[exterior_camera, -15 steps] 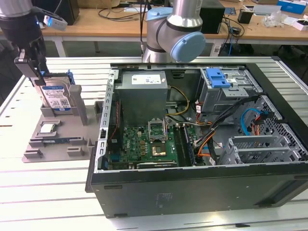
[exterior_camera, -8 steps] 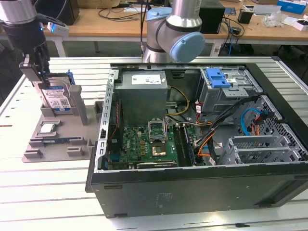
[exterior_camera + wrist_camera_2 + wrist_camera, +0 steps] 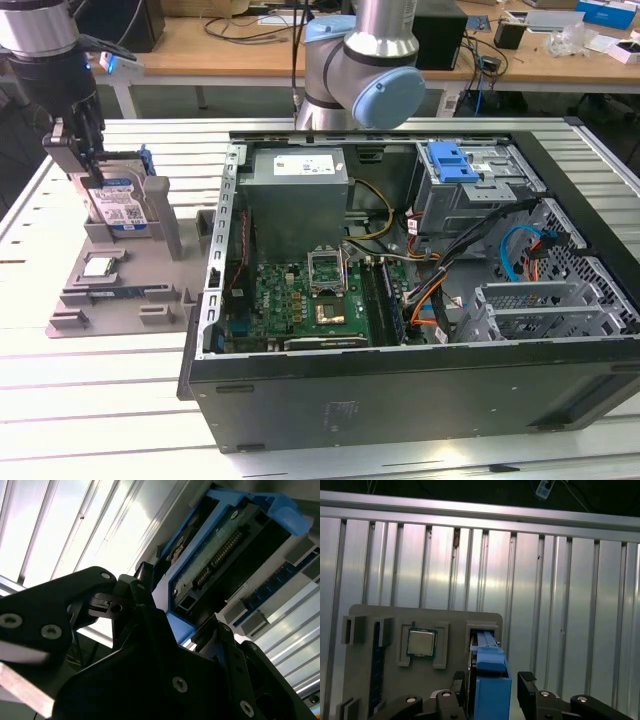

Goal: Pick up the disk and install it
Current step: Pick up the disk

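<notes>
- Currently the disk (image 3: 118, 205) stands upright on edge in a slot of the grey fixture (image 3: 120, 290), to the exterior view's left of the open computer case (image 3: 400, 400).
- It is a silver drive with a blue-and-white label, clipped in a blue plastic frame.
- The gripper (image 3: 85, 165) hangs over its top edge.
- In the first wrist view, the jaws straddle the blue frame, a sliver of gap on one side, not clamped.
</notes>
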`<state>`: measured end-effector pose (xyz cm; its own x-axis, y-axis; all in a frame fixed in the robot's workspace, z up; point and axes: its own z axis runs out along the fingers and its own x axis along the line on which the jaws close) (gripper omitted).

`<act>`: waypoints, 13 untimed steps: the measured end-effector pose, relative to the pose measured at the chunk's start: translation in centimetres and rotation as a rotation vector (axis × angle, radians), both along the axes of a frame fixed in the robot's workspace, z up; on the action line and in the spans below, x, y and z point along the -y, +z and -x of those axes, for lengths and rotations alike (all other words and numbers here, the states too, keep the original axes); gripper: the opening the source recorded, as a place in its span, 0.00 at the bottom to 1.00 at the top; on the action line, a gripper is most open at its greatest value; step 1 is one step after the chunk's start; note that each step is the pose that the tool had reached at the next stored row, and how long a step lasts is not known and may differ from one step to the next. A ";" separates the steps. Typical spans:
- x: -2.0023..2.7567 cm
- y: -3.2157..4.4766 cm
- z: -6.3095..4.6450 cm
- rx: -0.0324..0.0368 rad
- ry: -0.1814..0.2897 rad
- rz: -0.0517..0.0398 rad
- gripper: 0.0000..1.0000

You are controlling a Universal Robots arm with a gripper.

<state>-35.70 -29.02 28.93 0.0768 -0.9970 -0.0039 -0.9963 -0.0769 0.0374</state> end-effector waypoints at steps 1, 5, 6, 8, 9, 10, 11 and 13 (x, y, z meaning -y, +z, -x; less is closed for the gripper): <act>0.00 0.00 0.0 0.0000 0.000 0.0000 0.54; 0.00 -0.03 0.0 0.0001 0.000 0.0000 0.54; 0.00 -0.03 0.0 0.0001 0.000 0.0000 0.54; 0.00 -0.05 0.0 0.0001 0.000 0.0001 0.46; 0.00 -0.06 0.0 0.0003 0.000 -0.0004 0.40; 0.00 -0.06 0.0 0.0002 0.000 -0.0001 0.37; 0.00 -0.07 0.0 0.0001 0.000 0.0000 0.37; 0.00 -0.08 0.0 0.0001 0.000 0.0000 0.37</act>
